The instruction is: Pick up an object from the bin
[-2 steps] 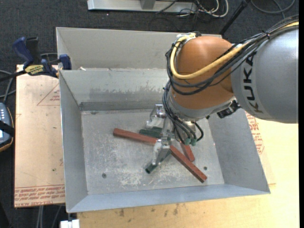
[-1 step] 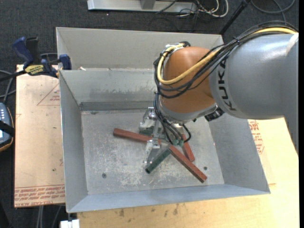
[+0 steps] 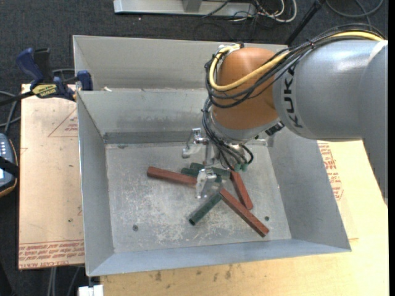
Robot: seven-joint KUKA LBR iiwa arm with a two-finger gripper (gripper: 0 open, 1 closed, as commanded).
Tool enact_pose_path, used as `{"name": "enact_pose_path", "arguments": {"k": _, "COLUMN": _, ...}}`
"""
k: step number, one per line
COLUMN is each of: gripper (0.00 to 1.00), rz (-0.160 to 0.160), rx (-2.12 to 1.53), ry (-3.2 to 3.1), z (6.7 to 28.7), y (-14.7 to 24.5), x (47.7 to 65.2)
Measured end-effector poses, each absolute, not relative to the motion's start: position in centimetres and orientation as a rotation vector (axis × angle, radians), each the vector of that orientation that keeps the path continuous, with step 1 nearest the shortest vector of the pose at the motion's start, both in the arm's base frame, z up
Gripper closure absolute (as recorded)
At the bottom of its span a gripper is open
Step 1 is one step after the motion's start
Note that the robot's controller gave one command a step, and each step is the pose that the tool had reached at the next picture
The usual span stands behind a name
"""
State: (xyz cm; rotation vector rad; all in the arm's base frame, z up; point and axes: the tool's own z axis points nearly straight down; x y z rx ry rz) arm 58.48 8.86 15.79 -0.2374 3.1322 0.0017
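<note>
Dark green stick [image 3: 204,209] and red-brown sticks [image 3: 171,176] lie on the scuffed grey bin floor [image 3: 148,221] beneath spread fingers [image 3: 201,164] holding nothing.

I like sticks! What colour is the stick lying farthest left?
The stick is reddish-brown, clearest in the camera view.

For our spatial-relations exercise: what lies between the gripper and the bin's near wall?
In the camera view, a dark green stick lies just beyond the gripper, then bare bin floor.
</note>
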Motion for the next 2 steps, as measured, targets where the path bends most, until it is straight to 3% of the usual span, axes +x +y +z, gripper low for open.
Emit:
{"name": "enact_pose_path", "arguments": {"k": 1, "gripper": 0.0, "rz": 0.002, "rx": -0.162, "ry": 3.137, "z": 12.7, "y": 6.1, "x": 59.9}}
{"name": "enact_pose_path", "arguments": {"k": 2, "gripper": 0.0, "rz": 0.003, "rx": -0.165, "ry": 3.132, "z": 8.0, "y": 4.3, "x": 60.4}}
